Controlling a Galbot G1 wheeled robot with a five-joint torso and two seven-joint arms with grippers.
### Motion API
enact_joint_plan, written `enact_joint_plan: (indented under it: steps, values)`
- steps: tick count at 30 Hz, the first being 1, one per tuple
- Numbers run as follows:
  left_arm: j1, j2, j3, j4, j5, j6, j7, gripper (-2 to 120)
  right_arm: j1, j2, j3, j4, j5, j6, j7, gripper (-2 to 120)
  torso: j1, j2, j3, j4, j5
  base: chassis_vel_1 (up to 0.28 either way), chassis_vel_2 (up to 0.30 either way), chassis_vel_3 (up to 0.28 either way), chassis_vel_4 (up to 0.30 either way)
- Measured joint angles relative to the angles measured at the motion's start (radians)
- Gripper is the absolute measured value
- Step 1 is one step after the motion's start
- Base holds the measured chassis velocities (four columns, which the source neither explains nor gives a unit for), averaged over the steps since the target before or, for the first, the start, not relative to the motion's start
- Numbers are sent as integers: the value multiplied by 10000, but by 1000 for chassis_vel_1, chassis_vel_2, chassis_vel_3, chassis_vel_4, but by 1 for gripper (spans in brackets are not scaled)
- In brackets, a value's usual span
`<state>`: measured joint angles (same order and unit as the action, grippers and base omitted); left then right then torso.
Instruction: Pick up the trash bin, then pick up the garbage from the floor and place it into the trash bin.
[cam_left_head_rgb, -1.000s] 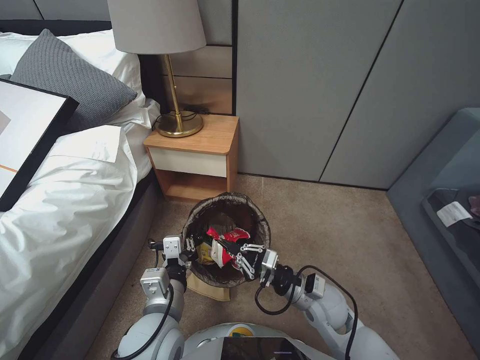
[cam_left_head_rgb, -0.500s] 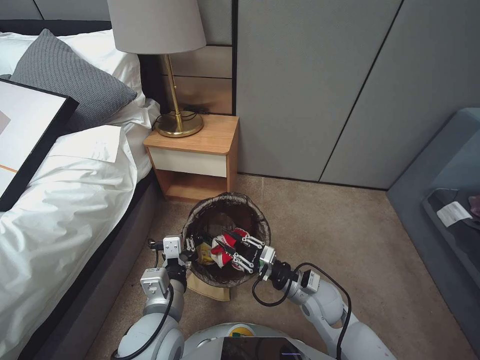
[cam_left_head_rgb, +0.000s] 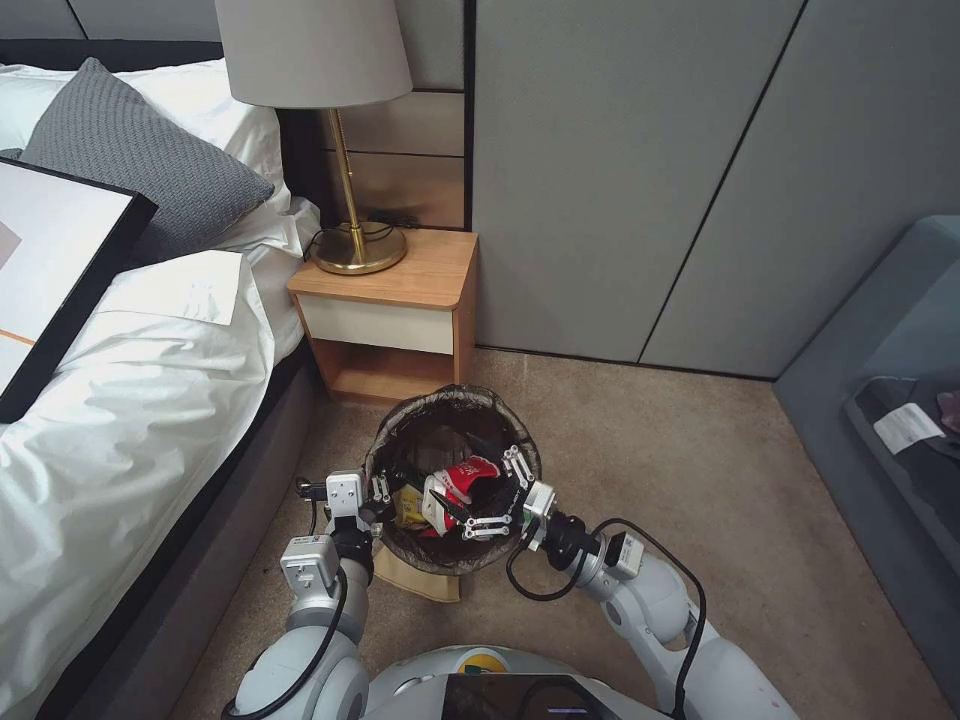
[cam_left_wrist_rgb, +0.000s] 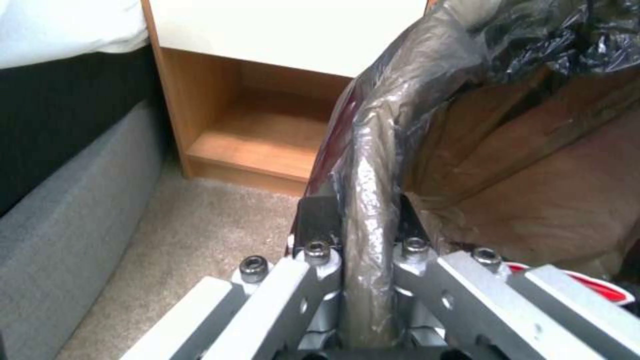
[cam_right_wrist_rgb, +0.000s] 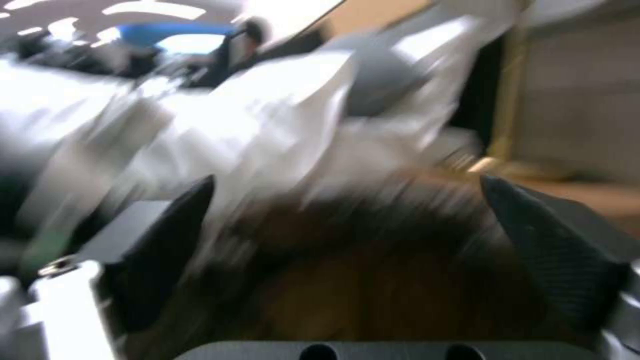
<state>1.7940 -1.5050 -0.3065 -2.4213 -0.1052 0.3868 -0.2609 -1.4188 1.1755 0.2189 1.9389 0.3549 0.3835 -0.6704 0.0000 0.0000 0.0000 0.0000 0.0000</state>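
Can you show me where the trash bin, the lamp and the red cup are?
trash bin (cam_left_head_rgb: 455, 405): head view, far rim with the dark bag.
lamp (cam_left_head_rgb: 312, 50): head view, grey shade.
red cup (cam_left_head_rgb: 472, 472): head view, red side, inside the bin.

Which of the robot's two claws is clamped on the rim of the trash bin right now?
The left claw: it is shut on the trash bin rim, liner pinched between its fingers. The right claw hangs open over the garbage inside, gripping nothing.
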Motion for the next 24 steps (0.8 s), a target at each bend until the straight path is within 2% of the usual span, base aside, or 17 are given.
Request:
enact_joint_plan:
  steps: [3, 8, 11, 13, 14, 15, 16, 17, 18, 20, 21, 23, 24]
  values:
    - [0, 0, 0, 0, 0, 0, 0, 2, 15, -6, 6, 1, -4, -8, 52, 100, 0, 0, 0, 0, 0, 0, 0, 0, 0]
    - [0, 0, 1, 0, 0, 0, 0, 2, 39, -54, 90, 86, 3, -26, 129, 100, 0, 0, 0, -1, 0, 0, 0, 0, 0]
    - [0, -1, 0, 0, 0, 0, 0, 2, -67, 30, 241, 530, -6, -21, 684, 100, 0, 0, 1, 1, 0, 0, 0, 0, 0]
    - [0, 0, 0, 0, 0, 0, 0, 2, -550, 421, 570, 1842, -928, -503, 3147, 100, 0, 0, 1, 1, -1, 0, 0, 0, 0]
    - [0, 0, 0, 0, 0, 0, 0, 2, -550, 421, 570, 1842, -928, -503, 3147, 100, 0, 0, 1, 1, -1, 0, 0, 0, 0]
    - [0, 0, 0, 0, 0, 0, -1, 2, -674, 551, 664, 2098, -1224, -708, 3684, 100, 0, 0, 1, 1, -2, 0, 0, 0, 0]
    - [0, 0, 0, 0, 0, 0, 0, 2, -1042, 957, 860, 2598, -1883, -1135, 4821, 100, 0, 0, 1, -2, -3, 0, 0, 0, 0]
    - [0, 0, 0, 0, 0, 0, 0, 2, -1042, 957, 860, 2598, -1883, -1135, 4821, 100, 0, 0, 1, -2, -3, 0, 0, 0, 0]
    - [0, -1, 1, 0, 0, 0, 0, 2, -1489, 1403, 1024, 2991, -2502, -1466, 5753, 100, 0, 0, 0, -2, -1, 0, 0, 0, 0]
    - [0, 0, 1, 0, 0, 0, 0, 2, -2214, 2056, 1299, 3358, -3306, -1762, 6639, 100, 0, 0, 0, 0, -2, 0, 0, 0, 0]
    - [0, 0, 1, 0, 0, 0, 0, 2, -2214, 2056, 1299, 3358, -3306, -1762, 6639, 100, 0, 0, 0, 0, -2, 0, 0, 0, 0]
    - [0, 0, 0, 0, 0, 0, 0, 2, -3187, 3030, 1709, 3635, -4232, -1846, 7283, 100, 0, 0, -1, -1, -1, 0, 0, 0, 0]
    - [0, 0, 0, 0, 0, 0, 0, 2, -3187, 3030, 1709, 3635, -4232, -1846, 7283, 100, 0, 0, -1, -1, -1, 0, 0, 0, 0]
